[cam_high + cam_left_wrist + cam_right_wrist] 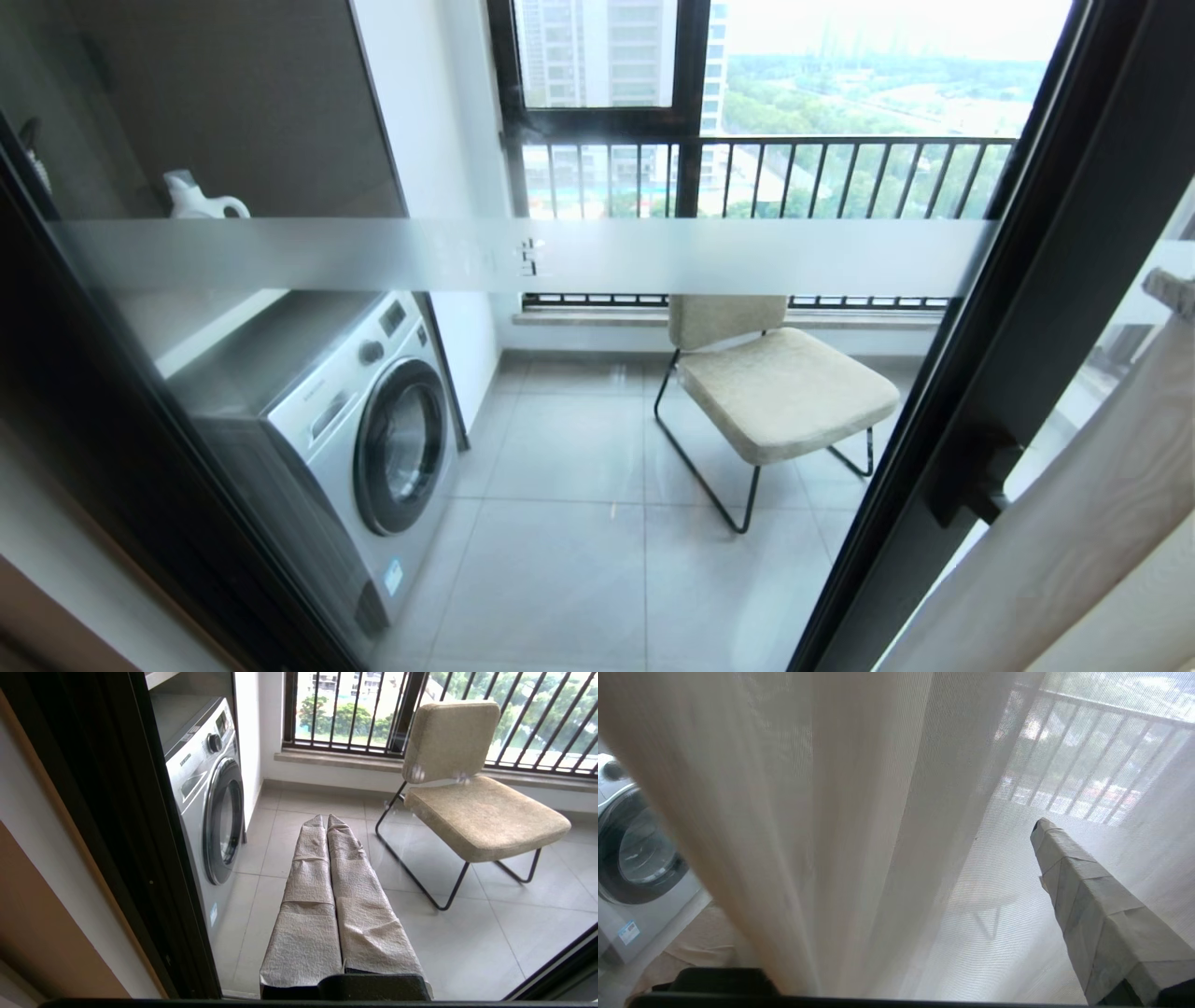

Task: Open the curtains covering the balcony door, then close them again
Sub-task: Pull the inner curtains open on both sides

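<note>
Right fingers point(1087, 896) spread wide at sheer curtains point(831, 835), left fingers point(327, 858) pressed together

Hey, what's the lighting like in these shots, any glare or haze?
Head view: bright daylight washes out the sky beyond the balcony door. Left wrist view: evenly lit and crisp. Right wrist view: backlit sheer curtains veil everything behind them in haze.
</note>
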Motion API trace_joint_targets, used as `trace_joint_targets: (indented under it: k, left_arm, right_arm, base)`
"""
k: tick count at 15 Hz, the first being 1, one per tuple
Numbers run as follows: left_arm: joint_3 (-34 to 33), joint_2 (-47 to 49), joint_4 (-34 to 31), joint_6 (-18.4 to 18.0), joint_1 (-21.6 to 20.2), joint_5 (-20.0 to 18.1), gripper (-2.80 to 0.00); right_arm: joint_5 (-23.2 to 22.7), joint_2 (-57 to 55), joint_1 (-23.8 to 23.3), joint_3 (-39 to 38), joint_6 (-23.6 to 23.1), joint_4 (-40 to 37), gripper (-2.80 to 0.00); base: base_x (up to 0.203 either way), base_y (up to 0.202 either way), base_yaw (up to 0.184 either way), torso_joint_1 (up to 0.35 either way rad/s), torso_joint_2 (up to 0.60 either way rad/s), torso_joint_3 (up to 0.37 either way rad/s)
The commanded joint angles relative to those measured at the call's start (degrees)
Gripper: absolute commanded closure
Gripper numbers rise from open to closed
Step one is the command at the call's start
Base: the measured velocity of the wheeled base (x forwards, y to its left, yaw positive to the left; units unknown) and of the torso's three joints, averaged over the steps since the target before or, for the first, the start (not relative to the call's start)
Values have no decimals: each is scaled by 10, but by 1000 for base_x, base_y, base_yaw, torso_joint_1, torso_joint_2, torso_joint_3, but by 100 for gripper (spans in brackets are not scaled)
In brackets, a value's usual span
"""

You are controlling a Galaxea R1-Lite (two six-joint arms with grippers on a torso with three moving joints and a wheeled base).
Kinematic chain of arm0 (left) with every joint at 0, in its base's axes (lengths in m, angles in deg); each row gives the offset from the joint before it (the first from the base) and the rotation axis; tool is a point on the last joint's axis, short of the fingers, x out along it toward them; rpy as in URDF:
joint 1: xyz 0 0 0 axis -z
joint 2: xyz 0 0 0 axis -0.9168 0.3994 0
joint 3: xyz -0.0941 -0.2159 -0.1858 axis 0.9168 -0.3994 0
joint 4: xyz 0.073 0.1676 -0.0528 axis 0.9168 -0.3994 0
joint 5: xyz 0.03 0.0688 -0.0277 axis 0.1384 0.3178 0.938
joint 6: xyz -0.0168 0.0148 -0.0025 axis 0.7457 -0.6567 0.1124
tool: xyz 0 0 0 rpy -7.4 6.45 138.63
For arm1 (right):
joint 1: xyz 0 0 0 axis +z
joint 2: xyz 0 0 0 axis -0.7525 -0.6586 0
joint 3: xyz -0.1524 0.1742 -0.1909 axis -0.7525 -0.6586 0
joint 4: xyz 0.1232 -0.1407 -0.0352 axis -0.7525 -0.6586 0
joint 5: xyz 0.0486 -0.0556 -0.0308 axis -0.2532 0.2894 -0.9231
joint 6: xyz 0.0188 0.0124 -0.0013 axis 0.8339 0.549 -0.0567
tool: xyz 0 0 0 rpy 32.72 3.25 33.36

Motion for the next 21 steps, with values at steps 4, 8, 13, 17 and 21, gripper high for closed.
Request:
trace_joint_targets:
  k: [4, 8, 13, 17, 21]
  left_arm:
    - [0, 0, 0, 0, 0, 0, 0]
    - [0, 0, 0, 0, 0, 0, 0]
    - [0, 0, 0, 0, 0, 0, 0]
    - [0, 0, 0, 0, 0, 0, 0]
    - [0, 0, 0, 0, 0, 0, 0]
  right_arm:
    - [-1, 10, -5, -5, 0, -1, -280]
    - [-1, 16, -19, -12, 12, 1, 0]
    - [-3, 15, -22, -55, 28, 74, 0]
    - [-2, 21, -22, -70, 28, 91, 0]
    - [-2, 25, -22, -71, 31, 92, 0]
  base:
    - [0, 0, 0, 0, 0, 0]
    - [0, 0, 0, 0, 0, 0]
    - [0, 0, 0, 0, 0, 0]
    - [0, 0, 0, 0, 0, 0]
    - [0, 0, 0, 0, 0, 0]
